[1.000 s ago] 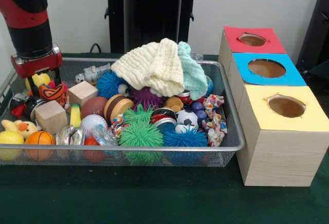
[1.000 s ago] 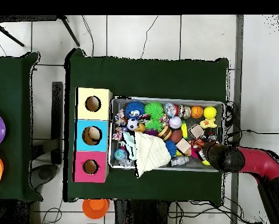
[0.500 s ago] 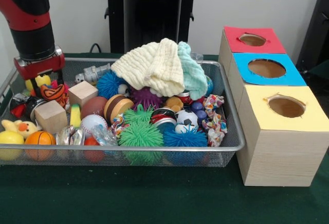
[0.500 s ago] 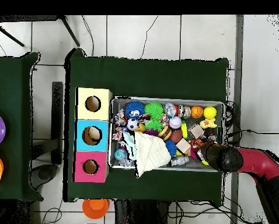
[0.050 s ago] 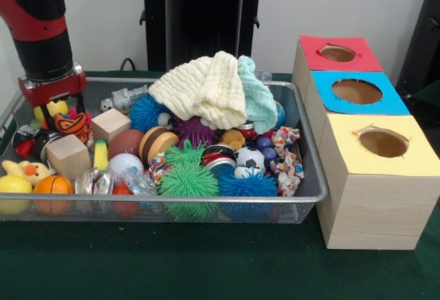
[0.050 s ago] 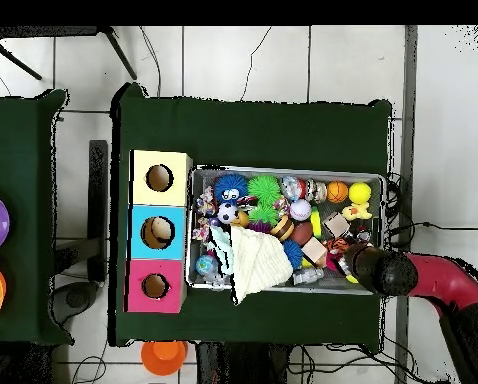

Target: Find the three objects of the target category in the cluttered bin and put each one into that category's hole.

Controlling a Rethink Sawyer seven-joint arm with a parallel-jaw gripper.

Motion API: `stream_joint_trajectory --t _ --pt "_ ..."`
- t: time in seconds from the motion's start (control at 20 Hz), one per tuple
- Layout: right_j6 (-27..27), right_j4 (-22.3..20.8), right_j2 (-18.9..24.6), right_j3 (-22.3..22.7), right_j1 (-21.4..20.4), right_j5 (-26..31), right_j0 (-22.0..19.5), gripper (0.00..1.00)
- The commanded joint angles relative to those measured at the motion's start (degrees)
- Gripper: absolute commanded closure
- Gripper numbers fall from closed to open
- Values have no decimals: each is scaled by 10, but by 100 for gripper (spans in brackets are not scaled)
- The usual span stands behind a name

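Pincer [image 5: 60, 114] over bin [image 5: 302, 135], three boxes [image 5: 375, 176], two wooden cubes [image 5: 68, 155]

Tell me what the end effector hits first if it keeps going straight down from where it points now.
Most likely the orange-and-black striped toy lying directly beneath the end effector at the wire bin's far corner, beside the yellow plush. Depth is unclear, so the plush could come first.

Toys half-buried beneath the pale cloth [image 5: 206, 87]
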Motion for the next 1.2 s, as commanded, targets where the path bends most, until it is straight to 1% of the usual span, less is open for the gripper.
stream_joint_trajectory --t 0.05,0.35,0.6,0.95,1.2 --pt "-52 -2 42 32 7 -49 -16 0" --pt "-49 3 62 45 0 -62 -28 0" --pt "-52 14 75 48 10 -58 -38 0" --pt "-44 14 92 56 -3 -68 -43 0" --pt "-39 5 94 59 1 -79 -47 0"
